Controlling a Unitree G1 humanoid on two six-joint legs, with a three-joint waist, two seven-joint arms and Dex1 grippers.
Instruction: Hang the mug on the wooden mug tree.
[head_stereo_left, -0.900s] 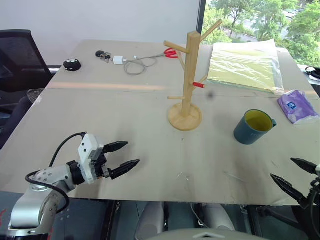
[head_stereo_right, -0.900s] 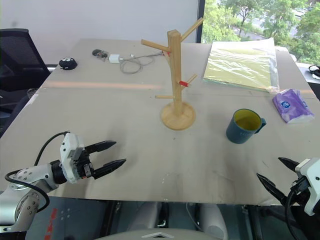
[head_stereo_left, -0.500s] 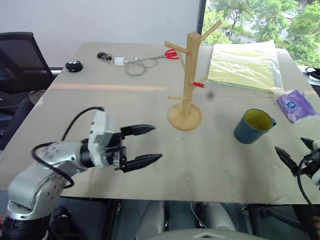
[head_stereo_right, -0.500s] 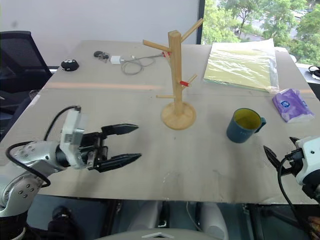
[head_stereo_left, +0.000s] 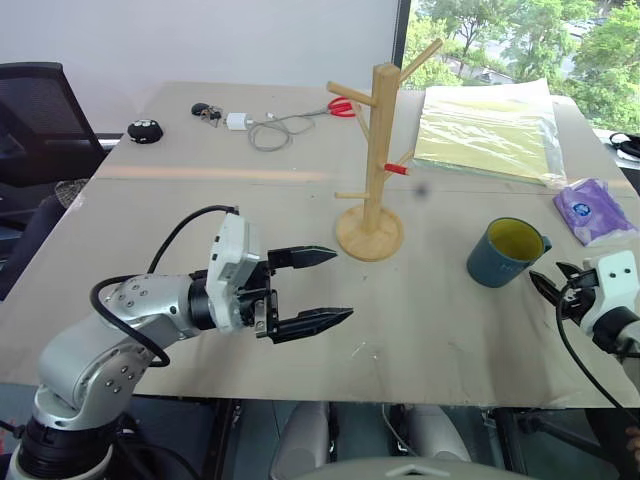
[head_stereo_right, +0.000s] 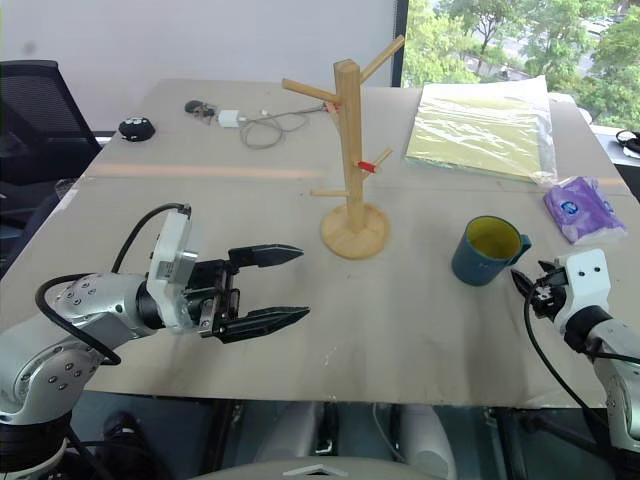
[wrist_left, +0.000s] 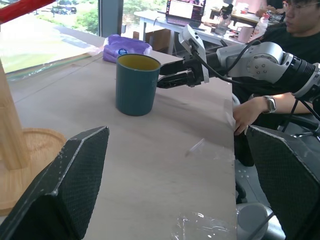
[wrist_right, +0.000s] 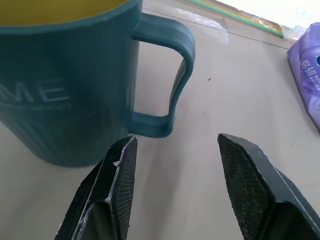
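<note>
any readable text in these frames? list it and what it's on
"ME": raised letters on the side of the mug, seemingly the end of a longer word cut off at the frame edge.
Purple tissue pack: white print and a blue round logo, too blurred to read.
Nothing legible on the wooden mug tree or the plastic-wrapped yellow-green sheets.

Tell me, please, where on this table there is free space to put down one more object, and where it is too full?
Bare room lies on the table left of the wooden mug tree, and between the tree and the mug. The far edge is crowded: charger cable, red scissors, green folder. The tissue pack and right gripper crowd the mug.
</note>
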